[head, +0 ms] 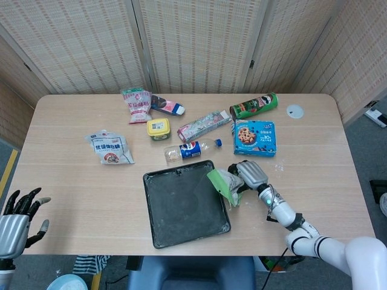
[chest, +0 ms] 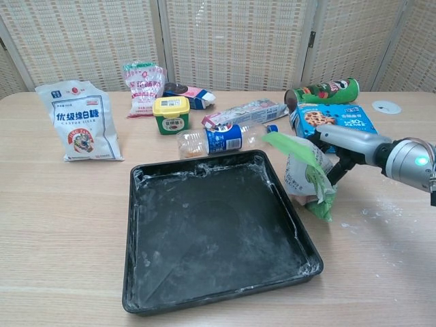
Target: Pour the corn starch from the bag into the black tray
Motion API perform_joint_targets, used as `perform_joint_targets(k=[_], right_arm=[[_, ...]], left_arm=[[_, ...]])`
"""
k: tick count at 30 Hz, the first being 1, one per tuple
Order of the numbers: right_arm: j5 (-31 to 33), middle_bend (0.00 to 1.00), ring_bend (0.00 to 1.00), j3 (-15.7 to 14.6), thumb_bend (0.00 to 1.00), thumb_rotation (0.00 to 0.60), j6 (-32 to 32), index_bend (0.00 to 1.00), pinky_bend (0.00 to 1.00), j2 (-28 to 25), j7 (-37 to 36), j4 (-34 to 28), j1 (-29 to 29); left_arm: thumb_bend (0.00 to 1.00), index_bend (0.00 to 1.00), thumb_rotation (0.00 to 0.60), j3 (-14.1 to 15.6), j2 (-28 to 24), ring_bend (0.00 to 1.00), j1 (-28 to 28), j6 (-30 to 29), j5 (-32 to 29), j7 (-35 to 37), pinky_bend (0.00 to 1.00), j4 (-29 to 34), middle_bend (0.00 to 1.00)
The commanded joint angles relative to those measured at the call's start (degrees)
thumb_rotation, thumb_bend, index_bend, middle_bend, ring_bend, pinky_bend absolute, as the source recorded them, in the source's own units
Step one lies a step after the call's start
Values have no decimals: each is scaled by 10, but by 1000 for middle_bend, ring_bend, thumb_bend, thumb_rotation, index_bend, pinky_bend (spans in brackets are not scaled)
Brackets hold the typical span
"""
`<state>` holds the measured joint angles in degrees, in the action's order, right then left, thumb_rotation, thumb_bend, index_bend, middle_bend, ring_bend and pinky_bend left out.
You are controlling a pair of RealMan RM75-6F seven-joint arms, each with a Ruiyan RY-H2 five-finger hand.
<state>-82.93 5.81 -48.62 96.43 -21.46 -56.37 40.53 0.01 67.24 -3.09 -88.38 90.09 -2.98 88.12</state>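
The green and white corn starch bag (head: 225,183) (chest: 304,174) stands at the right edge of the black tray (head: 185,203) (chest: 214,229), its open top leaning toward the tray. My right hand (head: 250,176) (chest: 338,151) grips the bag from its right side. White powder dusts the tray floor. My left hand (head: 18,217) hangs off the table's front left corner, fingers spread and empty; the chest view does not show it.
Behind the tray lie a water bottle (chest: 216,140), a blue cookie box (chest: 338,121), a green chip can (chest: 323,91), a yellow tub (chest: 170,114), a long wrapped pack (chest: 244,112) and two white bags (chest: 77,120). Spilled powder speckles the table right of the bag.
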Motion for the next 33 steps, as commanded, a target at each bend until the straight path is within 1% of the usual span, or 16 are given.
perform_joint_targets(k=[1,4,7,10,14,19,25,28,33], right_arm=[[0,533,490,9,288,600,-36,829,340,-13,27,-18,-12],[5,556,527,22,322,600,-60,846,361,-39,62,-56,-15],[6,571,560,33,353,600,-80,857,376,-68,121,-99,-14],[7,579,579,44,362,600,-98,859,400,-89,203,-137,-10],[19,582,596,61,362,600,-110,859,414,-101,314,-178,2],[33,589,625,74,362,600,-125,859,418,-88,426,-204,17],[30,590,649,74,362,600,-146,859,419,-54,550,-199,36],[28,591,673,73,362,600,-155,859,419,-34,600,-191,44],[31,593,706,71,362,600,-157,859,419,-11,650,-182,56]], left_arm=[[459,296,600,-1,-1,197,-1,0,0,-1,22,4,148],[459,296,600,-1,-1,196,0,-2,2,1,22,4,148],[459,296,600,-1,1,197,0,-1,1,4,22,1,148],[459,297,600,-1,2,197,0,-2,2,6,23,-1,148],[458,299,600,-1,3,198,0,-5,6,10,22,-4,148],[459,301,600,-2,5,200,2,-8,5,15,22,-10,148],[459,299,600,-2,7,203,4,-11,6,23,22,-18,148],[459,295,600,-2,9,203,4,-11,6,26,23,-22,148],[459,292,600,-2,10,203,4,-11,6,28,23,-25,148]])
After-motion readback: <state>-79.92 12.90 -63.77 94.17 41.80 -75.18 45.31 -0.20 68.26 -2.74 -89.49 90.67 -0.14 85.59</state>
